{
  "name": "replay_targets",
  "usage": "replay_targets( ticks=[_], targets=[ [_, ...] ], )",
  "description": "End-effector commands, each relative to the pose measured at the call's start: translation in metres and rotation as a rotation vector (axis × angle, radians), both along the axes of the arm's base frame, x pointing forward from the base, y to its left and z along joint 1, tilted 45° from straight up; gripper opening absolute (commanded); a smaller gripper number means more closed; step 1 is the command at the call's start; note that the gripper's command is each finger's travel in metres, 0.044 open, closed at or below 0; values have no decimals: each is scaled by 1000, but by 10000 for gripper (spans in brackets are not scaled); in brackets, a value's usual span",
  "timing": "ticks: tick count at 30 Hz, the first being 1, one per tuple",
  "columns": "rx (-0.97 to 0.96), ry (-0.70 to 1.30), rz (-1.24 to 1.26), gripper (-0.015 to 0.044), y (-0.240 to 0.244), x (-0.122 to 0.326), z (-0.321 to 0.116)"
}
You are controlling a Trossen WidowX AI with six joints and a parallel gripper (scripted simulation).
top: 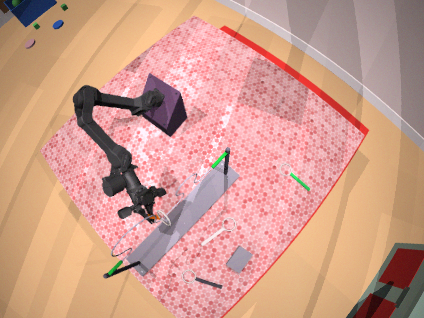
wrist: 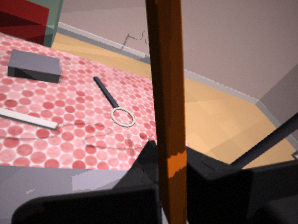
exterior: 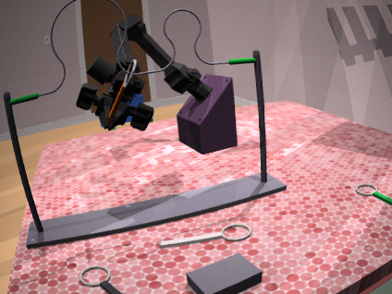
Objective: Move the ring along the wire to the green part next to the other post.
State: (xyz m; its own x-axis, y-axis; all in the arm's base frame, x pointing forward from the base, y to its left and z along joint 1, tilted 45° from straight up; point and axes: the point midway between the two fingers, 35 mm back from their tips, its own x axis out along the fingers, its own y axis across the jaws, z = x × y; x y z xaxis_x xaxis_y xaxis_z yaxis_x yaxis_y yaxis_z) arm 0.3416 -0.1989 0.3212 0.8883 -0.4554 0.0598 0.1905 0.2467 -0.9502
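The gripper (top: pixel 152 217) (exterior: pixel 111 119) (wrist: pixel 172 167) is shut on the orange handle (exterior: pixel 116 103) (wrist: pixel 169 90), which slants up to the pale ring. The ring (top: pixel 167 222) (exterior: pixel 134 64) is seen nearly edge-on in the exterior view, at the low stretch of the grey wire (exterior: pixel 64 68) (top: pixel 126 235) between its tall left arch and smaller right arch. The wire seems to pass through it; contact cannot be told. One green part (top: pixel 115 268) (exterior: pixel 24 99) is by the left post (exterior: pixel 20 162), the other (top: pixel 220 160) (exterior: pixel 241 60) by the right post (exterior: pixel 262 120). The ring is not in the wrist view.
The grey base (top: pixel 200 202) (exterior: pixel 157 209) joins both posts. The arm's purple mount (top: pixel 175 112) (exterior: pixel 217 125) stands behind it. In front lie a white-handled ring (top: pixel 214 236) (exterior: pixel 194 240), a black-handled ring (top: pixel 209 283) (wrist: pixel 106 92), a green-handled ring (top: pixel 300 182) and a grey block (top: pixel 239 259) (exterior: pixel 224 275).
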Motion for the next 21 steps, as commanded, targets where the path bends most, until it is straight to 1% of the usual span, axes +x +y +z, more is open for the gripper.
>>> replay_targets(
  ticks=[1, 14, 21],
  targets=[
    [96, 7, 7, -150, 6, 0, -15],
    [334, 20, 30, -150, 26, 2, -49],
    [405, 24, 37, -150, 36, 3, -60]
  ],
)
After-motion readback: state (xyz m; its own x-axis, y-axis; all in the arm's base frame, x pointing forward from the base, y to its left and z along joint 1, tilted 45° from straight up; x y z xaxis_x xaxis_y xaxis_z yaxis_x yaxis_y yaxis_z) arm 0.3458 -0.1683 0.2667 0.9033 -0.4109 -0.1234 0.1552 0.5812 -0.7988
